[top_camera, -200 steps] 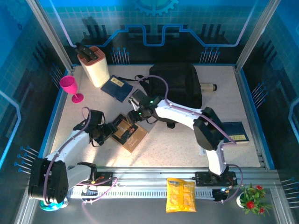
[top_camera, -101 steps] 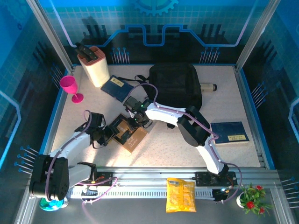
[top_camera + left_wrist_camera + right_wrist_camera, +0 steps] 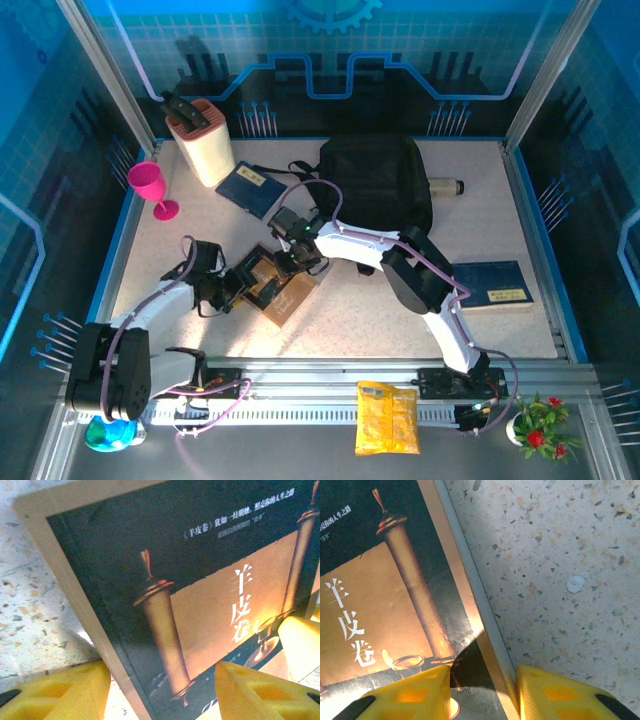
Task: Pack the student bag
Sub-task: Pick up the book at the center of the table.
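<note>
Top external view: your student bag [image 3: 375, 185] lies flat at the far middle of the tabletop [image 3: 350, 325], its straps trailing off to the left. Just beside its right flank rests a small pale cylinder [image 3: 446, 186]. To its left a dark blue notebook [image 3: 250, 188] lies near a cream knife block [image 3: 200, 142], with a pink goblet [image 3: 150, 187] standing by the left edge. Nearer you and apart from the bag, a brown-and-black book [image 3: 285, 290] lies askew, and both your arms meet over it: the right hand [image 3: 291, 262] at its far side, the left hand [image 3: 238, 284] at its left corner. Left wrist view: the yellow fingers [image 3: 55, 690] stand apart, one over speckled tabletop, the other over the cover, with the book's edge running between them. Right wrist view: its fingers [image 3: 405, 692] stand apart too, astride the book's edge, one above the scroll picture on the cover and one above bare tabletop. Whether either hand presses on the book, you cannot tell. A second blue notebook [image 3: 495, 285] lies at the right, well apart from the bag. A yellow packet [image 3: 387, 417] sits on the rail [image 3: 300, 385] at the near edge, with red flowers [image 3: 538, 418] further right.
</note>
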`<state>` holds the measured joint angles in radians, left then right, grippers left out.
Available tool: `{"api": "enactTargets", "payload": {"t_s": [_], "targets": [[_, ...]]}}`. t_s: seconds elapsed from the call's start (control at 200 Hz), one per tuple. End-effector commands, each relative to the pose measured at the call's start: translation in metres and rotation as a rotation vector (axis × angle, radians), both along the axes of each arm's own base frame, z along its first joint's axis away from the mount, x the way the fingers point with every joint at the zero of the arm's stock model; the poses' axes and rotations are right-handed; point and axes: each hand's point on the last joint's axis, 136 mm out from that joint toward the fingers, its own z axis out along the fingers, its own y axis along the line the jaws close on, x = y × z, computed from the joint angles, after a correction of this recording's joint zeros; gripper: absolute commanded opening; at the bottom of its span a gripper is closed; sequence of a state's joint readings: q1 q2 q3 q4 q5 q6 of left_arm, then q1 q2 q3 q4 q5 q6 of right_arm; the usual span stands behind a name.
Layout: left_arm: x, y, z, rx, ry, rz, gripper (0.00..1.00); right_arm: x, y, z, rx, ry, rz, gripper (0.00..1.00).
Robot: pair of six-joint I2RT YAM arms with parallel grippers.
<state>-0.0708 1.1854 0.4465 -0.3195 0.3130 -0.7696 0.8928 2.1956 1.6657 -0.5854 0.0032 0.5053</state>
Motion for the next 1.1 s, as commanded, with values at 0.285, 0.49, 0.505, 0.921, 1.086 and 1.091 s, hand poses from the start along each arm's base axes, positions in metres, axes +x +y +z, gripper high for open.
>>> {"api": "enactTargets", "payload": {"t_s": [0.285,0.49,0.505,0.921,1.086,1.091], "targets": [[0.029,-0.049,0.091,-0.307,-0.363,-0.158,0.48,-0.015,-0.025,-0.031,0.005,0.151,-0.131,0.3],[0.035,-0.052,0.07,-0.328,-0.312,-0.146,0.4,-0.015,-0.023,-0.028,0.029,0.156,-0.136,0.29],[0.035,-0.052,0.068,-0.326,-0.306,-0.145,0.4,-0.015,-0.023,-0.027,0.031,0.154,-0.136,0.29],[0.054,-0.04,0.072,-0.228,-0.315,-0.092,0.09,0.008,-0.038,0.064,0.224,-0.017,-0.21,0.38],[0.067,-0.034,0.123,-0.224,-0.452,-0.051,0.04,0.013,-0.069,0.137,0.44,-0.162,-0.31,0.6],[0.068,-0.034,0.124,-0.224,-0.457,-0.049,0.04,0.013,-0.07,0.139,0.446,-0.163,-0.313,0.61]]}}
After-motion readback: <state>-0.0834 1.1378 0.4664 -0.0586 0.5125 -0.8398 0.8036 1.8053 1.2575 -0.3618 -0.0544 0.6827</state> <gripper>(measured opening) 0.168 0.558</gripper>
